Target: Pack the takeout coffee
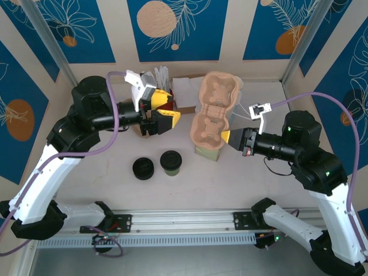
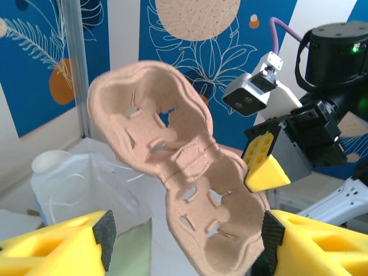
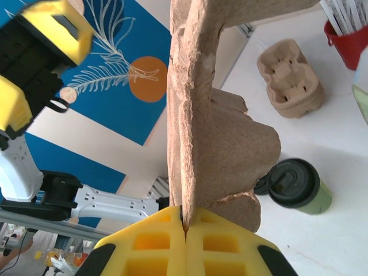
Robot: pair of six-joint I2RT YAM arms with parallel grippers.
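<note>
Readying the carrier looks to be the step in hand, not the cup itself. Your right hand is pinched tight on the rim of the pulp carrier and holds it up on edge, wells turned toward the left arm; whether its lower end rests on anything I cannot tell. Your left hand has its fingers spread wide with nothing between them, facing the wells and just short of the carrier. The takeout coffee sits upright on the worktop, lid on, nearer the arm bases than either hand. It is apart from the left hand, down and left of the carrier in the overhead view, and just beside the all-black round piece on its left. From the right wrist the cup shows past the carrier's lower edge. No well holds anything, so packing proper is not begun. My reading of the next move: take hold of the carrier with the open left hand as well. Then bring a free hand over the cup, grip the olive sides below the lid, and seat it in a well. Mind you take the green-sided cup, not the black piece. The thin rim grip may let the carrier flex or swing.
</note>
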